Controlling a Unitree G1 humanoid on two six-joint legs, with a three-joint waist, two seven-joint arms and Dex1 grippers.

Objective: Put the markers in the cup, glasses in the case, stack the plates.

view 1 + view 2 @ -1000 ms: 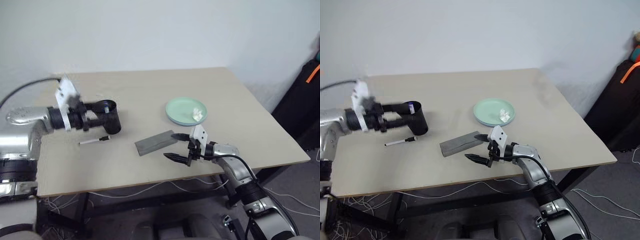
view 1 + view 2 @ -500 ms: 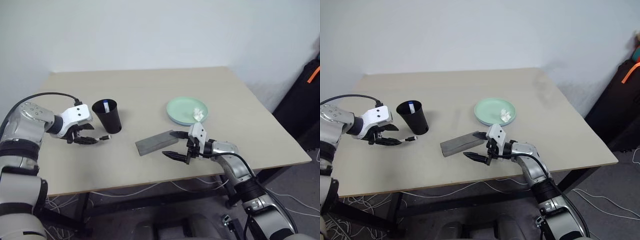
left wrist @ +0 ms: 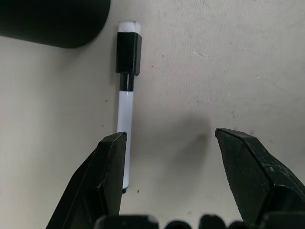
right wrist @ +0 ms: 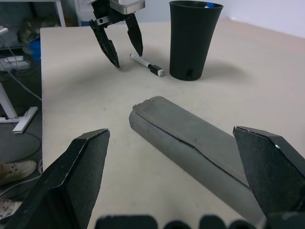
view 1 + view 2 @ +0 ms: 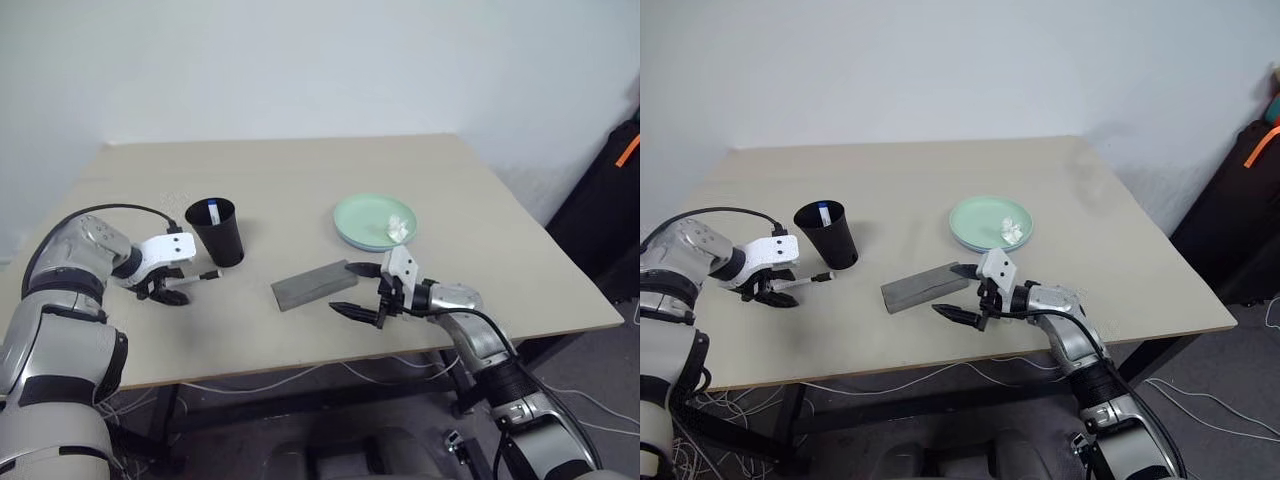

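The left arm is bent down over the desk (image 5: 300, 180), its claw (image 3: 167, 157) spread, empty, one finger beside the black-capped marker (image 3: 126, 124) lying by the cup (image 5: 216, 230) (blue marker inside). The right claw (image 5: 358, 290) is held level, parted, facing the case (image 5: 312, 284).

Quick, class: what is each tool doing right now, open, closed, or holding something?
Left tool: open, empty, over the thin white black-capped marker on the table.
Right tool: open, empty, facing the flat grey rectangular case.
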